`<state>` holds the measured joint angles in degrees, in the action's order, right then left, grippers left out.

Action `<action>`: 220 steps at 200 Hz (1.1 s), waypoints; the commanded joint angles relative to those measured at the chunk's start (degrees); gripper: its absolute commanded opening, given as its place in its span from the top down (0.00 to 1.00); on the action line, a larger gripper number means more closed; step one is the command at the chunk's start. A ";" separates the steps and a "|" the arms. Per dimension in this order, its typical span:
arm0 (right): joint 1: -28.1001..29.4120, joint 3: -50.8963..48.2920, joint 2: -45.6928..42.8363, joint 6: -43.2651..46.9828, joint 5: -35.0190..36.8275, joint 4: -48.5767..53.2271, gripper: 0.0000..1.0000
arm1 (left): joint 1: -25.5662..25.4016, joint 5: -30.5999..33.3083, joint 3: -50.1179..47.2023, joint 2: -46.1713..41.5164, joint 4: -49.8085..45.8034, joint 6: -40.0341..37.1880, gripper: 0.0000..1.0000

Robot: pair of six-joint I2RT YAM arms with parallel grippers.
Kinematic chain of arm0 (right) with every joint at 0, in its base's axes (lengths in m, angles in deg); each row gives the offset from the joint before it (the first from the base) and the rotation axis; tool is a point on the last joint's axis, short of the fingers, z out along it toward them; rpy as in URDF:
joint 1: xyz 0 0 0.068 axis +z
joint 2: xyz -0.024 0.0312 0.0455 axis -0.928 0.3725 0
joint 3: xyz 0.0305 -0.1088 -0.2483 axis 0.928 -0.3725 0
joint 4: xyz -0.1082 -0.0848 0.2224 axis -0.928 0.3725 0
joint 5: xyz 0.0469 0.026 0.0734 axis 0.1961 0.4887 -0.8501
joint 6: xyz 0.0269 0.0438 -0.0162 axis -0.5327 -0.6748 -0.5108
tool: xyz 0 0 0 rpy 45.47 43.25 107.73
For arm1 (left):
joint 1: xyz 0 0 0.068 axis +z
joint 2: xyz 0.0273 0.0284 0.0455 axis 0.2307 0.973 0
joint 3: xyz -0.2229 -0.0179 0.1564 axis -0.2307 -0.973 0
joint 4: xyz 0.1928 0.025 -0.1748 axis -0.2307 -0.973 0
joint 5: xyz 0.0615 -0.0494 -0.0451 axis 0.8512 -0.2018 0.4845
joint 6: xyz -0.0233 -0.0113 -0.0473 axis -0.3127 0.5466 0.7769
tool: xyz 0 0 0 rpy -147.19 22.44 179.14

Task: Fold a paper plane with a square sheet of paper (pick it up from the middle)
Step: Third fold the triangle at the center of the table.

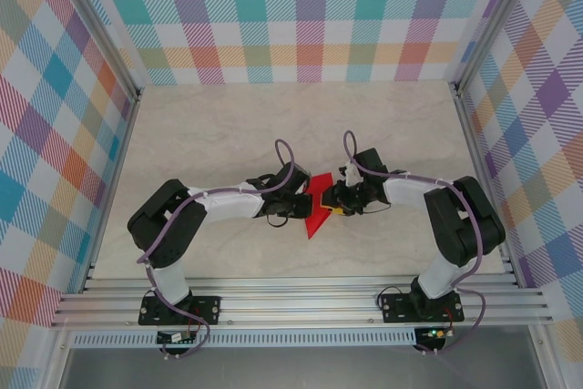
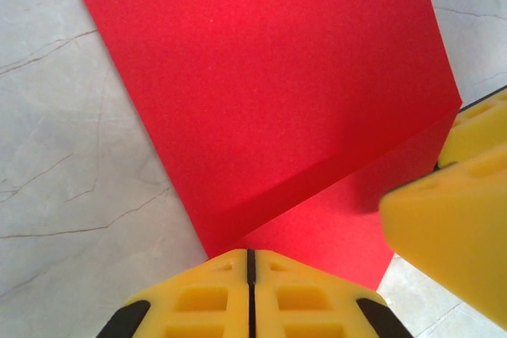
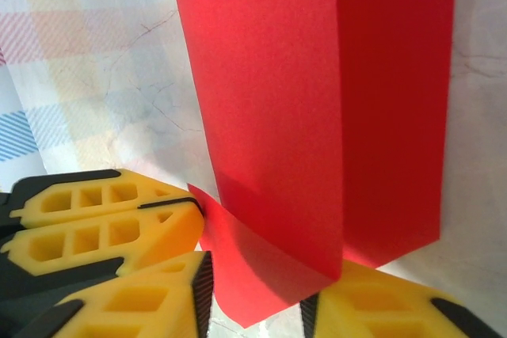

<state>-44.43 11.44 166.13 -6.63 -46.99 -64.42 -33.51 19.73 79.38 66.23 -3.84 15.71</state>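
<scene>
The paper plane [image 1: 315, 220] is a folded red sheet at the table's middle, pointed toward the near edge. In the left wrist view its overlapping red layers [image 2: 269, 93] lie on the table. My left gripper [image 2: 249, 255] [image 1: 297, 209] is shut, pinching the paper's left corner. The right wrist view shows that corner meeting the seam between the left gripper's fingers [image 3: 111, 227]. My right gripper [image 3: 253, 290] [image 1: 339, 204] stands open, a lifted red flap [image 3: 269, 156] rising between its jaws. One of its fingers [image 2: 447, 227] is close to the paper's right edge.
The pale marble-patterned table [image 1: 219, 134] surrounds the paper. Checked walls [image 1: 301, 15] close the back and both sides. An aluminium rail [image 1: 301, 302] runs along the near edge, where both arm bases stand. The two grippers almost touch over the paper.
</scene>
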 commanded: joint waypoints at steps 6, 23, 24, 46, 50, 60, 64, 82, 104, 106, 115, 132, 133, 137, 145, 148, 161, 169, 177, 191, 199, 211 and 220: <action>-0.15 2.36 2.20 3.20 -1.86 0.91 0.72 | -0.48 -1.06 1.14 0.06 1.02 -0.65 0.90; -0.15 2.64 2.58 3.15 -1.24 1.51 0.76 | -0.60 -0.61 0.36 -1.33 1.37 0.01 0.85; -0.15 2.65 2.60 3.10 -1.25 1.53 0.76 | -0.60 -0.53 0.33 -1.44 1.44 0.07 0.84; -0.13 2.83 2.36 2.14 -0.84 1.66 0.83 | -2.37 2.92 -0.73 -3.93 0.44 0.47 0.76; -0.12 2.85 2.29 1.95 -0.81 1.72 0.83 | -2.79 3.57 -0.80 -4.25 0.17 0.46 0.74; -0.11 2.91 2.35 1.25 -0.73 1.81 0.86 | -4.31 5.50 -1.09 -4.77 -0.34 0.81 0.68; -0.13 2.85 2.35 0.94 -0.73 1.75 0.87 | -4.97 6.35 -1.00 -4.92 -0.69 0.99 0.67; -0.13 2.74 2.12 -0.87 -0.46 1.54 0.90 | -8.54 12.51 -0.08 -4.73 -3.56 1.19 0.64; -0.07 2.54 1.92 -3.04 -1.11 1.06 0.91 | -11.90 17.81 1.19 -3.83 -5.76 1.99 0.60; -0.08 2.49 1.92 -3.08 -1.31 0.92 0.91 | -12.11 18.18 1.38 -3.73 -5.98 1.97 0.60; -0.06 2.50 1.90 -3.60 -1.85 0.65 0.91 | -13.01 20.48 2.08 -3.05 -7.23 2.22 0.58; -0.07 2.65 1.91 -3.58 -1.97 0.99 0.91 | -13.79 22.55 3.17 -1.76 -8.24 2.57 0.57; -0.07 2.65 1.88 -3.60 -2.06 1.00 0.91 | -13.84 22.57 3.18 -1.75 -8.24 2.58 0.57; -0.06 2.73 1.91 -3.58 -2.18 1.01 0.90 | -14.07 22.62 3.34 -1.38 -8.23 2.73 0.56; -0.06 2.90 1.93 -3.50 -2.29 1.26 0.90 | -14.47 22.87 3.69 -0.75 -8.22 2.68 0.56; -0.06 2.95 1.93 -3.46 -2.35 1.35 0.90 | -14.60 23.05 3.87 -0.56 -8.17 2.71 0.56; -0.07 3.00 1.93 -3.43 -2.49 1.46 0.90 | -15.17 24.15 4.91 0.69 -8.24 2.93 0.56; -0.11 3.03 1.89 -3.45 -2.49 1.46 0.90 | -15.52 24.60 5.74 1.52 -10.52 2.89 0.56; -0.06 3.09 1.91 -3.51 -2.52 1.54 0.90 | -15.70 25.47 6.53 2.35 -11.30 3.14 0.56; -0.06 3.17 1.92 -3.58 -2.62 1.49 0.90 | -16.24 27.05 7.36 3.68 -12.42 3.67 0.56; -0.11 3.18 1.89 -3.55 -2.66 1.55 0.90 | -16.63 28.16 7.80 4.38 -13.03 4.32 0.56; -0.06 3.23 1.92 -3.54 -2.42 1.72 0.90 | -17.08 29.18 7.90 5.01 -13.23 5.11 0.57; -0.07 3.26 1.90 -3.58 -2.34 1.84 0.90 | -17.34 29.55 7.94 5.31 -13.12 5.63 0.58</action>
<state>-44.43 13.12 168.25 -9.95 -48.00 -63.52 -49.51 45.28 86.01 70.23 -13.96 19.10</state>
